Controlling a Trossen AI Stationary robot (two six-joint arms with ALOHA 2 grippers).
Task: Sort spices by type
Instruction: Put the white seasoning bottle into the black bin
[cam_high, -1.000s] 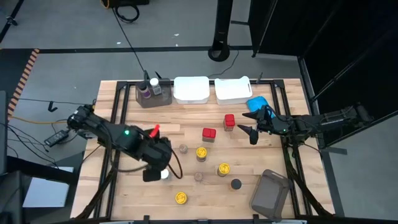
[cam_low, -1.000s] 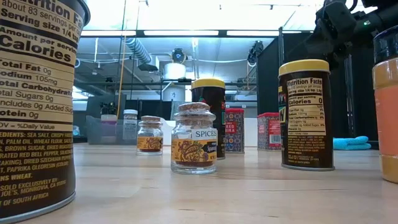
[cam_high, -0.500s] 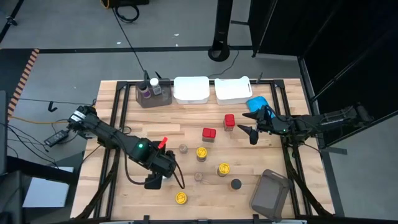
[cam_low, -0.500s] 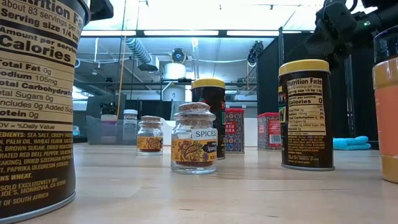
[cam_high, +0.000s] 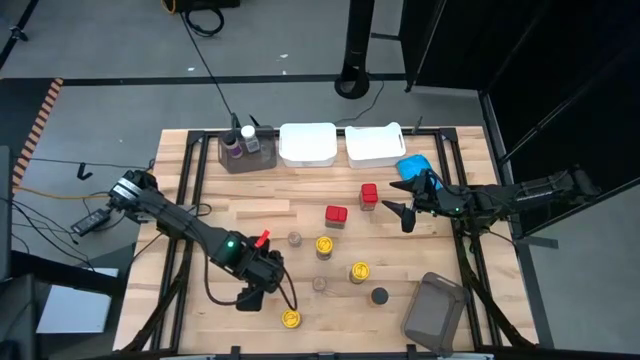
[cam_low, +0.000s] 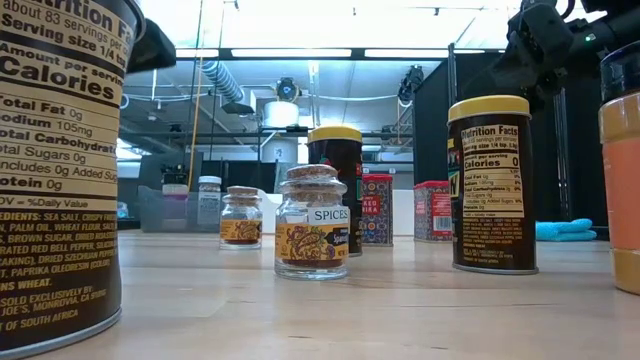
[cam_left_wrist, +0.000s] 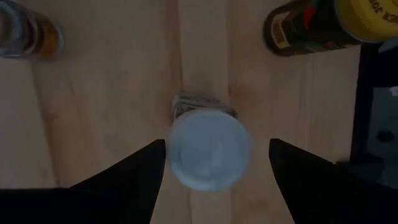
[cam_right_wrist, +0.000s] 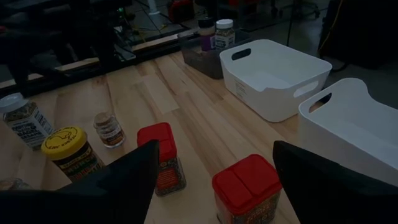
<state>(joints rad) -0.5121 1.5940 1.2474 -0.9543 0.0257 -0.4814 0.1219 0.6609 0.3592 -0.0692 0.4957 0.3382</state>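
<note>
My left gripper (cam_high: 250, 296) points down, open, over a white-capped spice jar (cam_left_wrist: 208, 150) that stands upright on the wood. Its fingers (cam_left_wrist: 140, 177) stand on either side of the cap with a gap on each side. In the high view the gripper hides this jar. Other spices stand on their bases: two red-capped jars (cam_high: 335, 215) (cam_high: 369, 193), yellow-lidded ones (cam_high: 324, 245) (cam_high: 359, 271) (cam_high: 290, 318), two clear jars (cam_high: 295, 239) (cam_high: 319, 283) and a black-capped one (cam_high: 379, 296). My right gripper (cam_high: 405, 212) waits open above the table's right side, beside the red caps.
Two white tubs (cam_high: 307, 143) (cam_high: 375, 143) and a grey bin (cam_high: 235, 158) holding two jars line the far edge. Another grey bin (cam_high: 435, 310) lies near the right front corner. A blue cloth (cam_high: 415, 166) sits by the right arm. Bare wood lies left of the left gripper.
My left gripper has moved toward the near edge and come down over the white-capped jar, which showed beside it a second ago and is now covered in the high view. In the low view its dark body has dropped in from the top left.
</note>
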